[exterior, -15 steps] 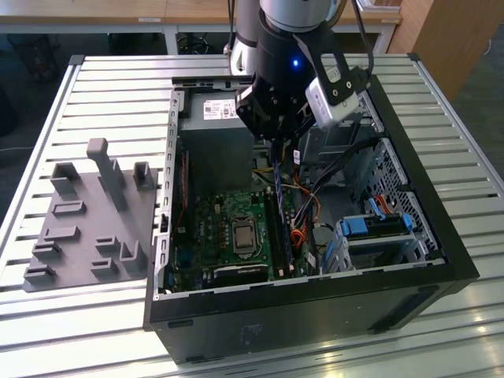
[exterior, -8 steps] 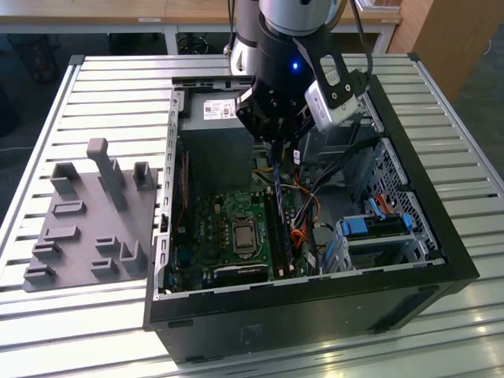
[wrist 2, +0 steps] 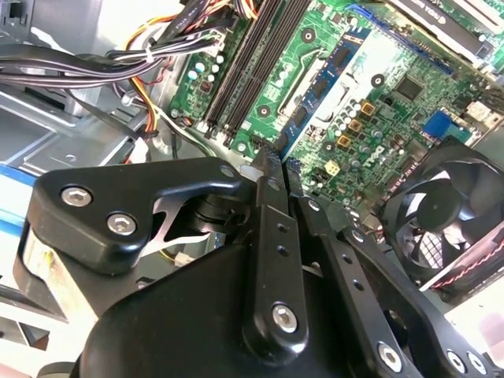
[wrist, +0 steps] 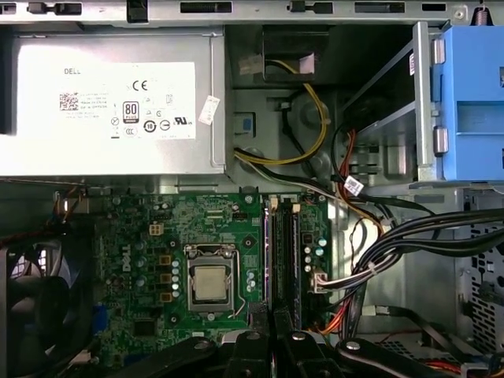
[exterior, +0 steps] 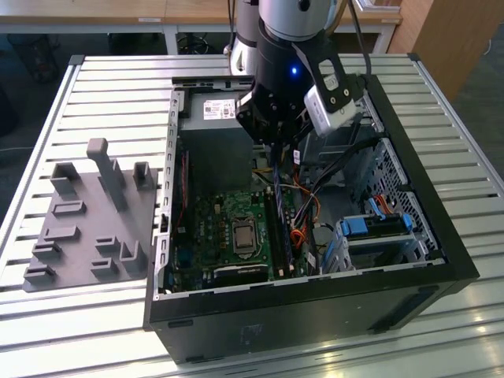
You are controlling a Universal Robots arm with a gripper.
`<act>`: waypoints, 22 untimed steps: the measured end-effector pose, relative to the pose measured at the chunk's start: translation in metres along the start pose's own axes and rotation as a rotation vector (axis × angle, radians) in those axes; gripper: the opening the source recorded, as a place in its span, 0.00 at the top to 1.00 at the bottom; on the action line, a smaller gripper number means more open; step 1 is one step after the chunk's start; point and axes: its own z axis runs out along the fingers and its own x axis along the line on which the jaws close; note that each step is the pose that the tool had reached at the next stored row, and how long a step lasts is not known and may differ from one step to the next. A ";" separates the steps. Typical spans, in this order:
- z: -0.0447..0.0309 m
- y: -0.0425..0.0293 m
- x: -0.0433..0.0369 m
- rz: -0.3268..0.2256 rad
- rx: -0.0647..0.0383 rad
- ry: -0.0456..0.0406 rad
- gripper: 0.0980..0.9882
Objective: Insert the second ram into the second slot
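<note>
1. Blue second ram point(wrist 2: 287, 167) looks pinched edge-on in the gripper point(wrist 2: 276, 162), jaws drawn nearly together on it. Much of the stick shows, but that is a judgement
2. Gripper sits upper centre in the exterior view, low inside the open case point(exterior: 315, 315), tips just above one end of the ram slots point(wrist: 272, 252)
3. Two dark slots run side by side on the green motherboard point(wrist: 157, 236). The one nearer the cables seems occupied, can't confirm
4. Risk: if the stick is tilted or off the slot line, it lands on the slot wall or the neighbouring slot and jams. A hard push then could flex the board or make the stick slip in the jaws
5. Risk: shut end latches would stop it seating
6. Cable bundle point(wrist: 409, 236) just beside the slots is the likeliest snag. CPU socket point(wrist: 209, 282) lies on the other side, with fan point(wrist 2: 441, 213) and power supply point(wrist: 110, 102) further off
7. Grey fixture tray point(exterior: 87, 228) at the exterior view's left, right beside the case
</note>
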 end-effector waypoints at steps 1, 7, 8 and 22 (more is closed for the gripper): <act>0.0010 0.0000 0.0000 0.000 0.000 0.0000 0.96; 0.0109 -0.0003 0.0002 0.000 0.000 0.0001 0.96; 0.0127 -0.0004 0.0002 0.000 0.000 0.0004 0.96; 0.0292 -0.0010 -0.0001 -0.033 -0.001 0.0109 0.96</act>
